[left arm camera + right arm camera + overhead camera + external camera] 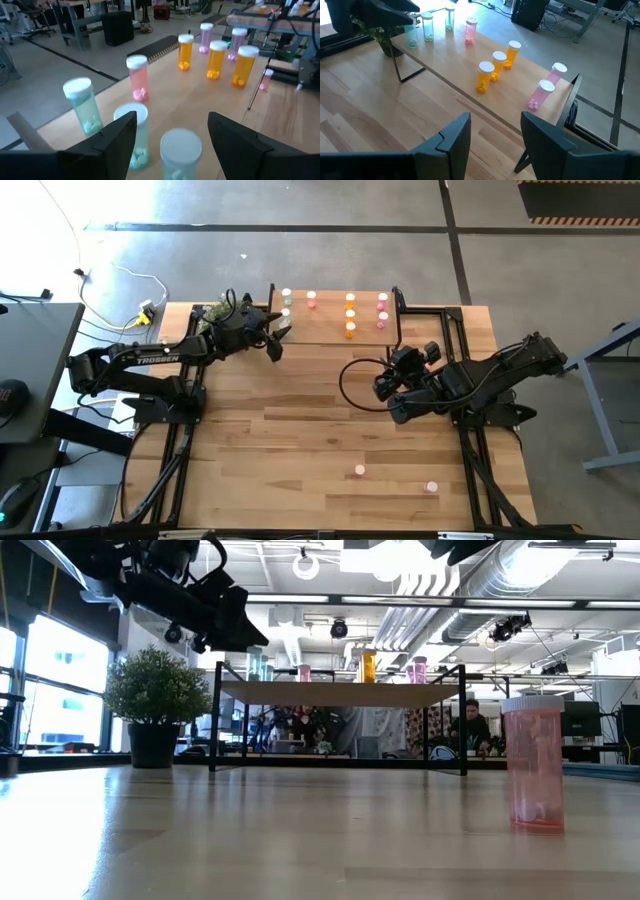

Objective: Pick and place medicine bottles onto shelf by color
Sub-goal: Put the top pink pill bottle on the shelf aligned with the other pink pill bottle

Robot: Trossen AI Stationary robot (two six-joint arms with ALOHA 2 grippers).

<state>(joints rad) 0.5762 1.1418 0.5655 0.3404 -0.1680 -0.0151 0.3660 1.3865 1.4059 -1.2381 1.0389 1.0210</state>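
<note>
The left gripper [172, 132] is spread wide, a white-capped pale green bottle [180, 157] released between its jaws on the wooden shelf [330, 330] at upper centre. The right gripper [492, 132] is half-parted, empty. Shelved cylinders counted: three green, one pink, three orange, two magenta.

Translucent plastic bottles [216, 59], smooth wood shelf [465, 85], thin metal legs

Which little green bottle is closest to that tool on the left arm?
The green bottle standing right between the open fingers of the left tool; the other two green bottles stand beside or beyond it on the shelf.
</note>
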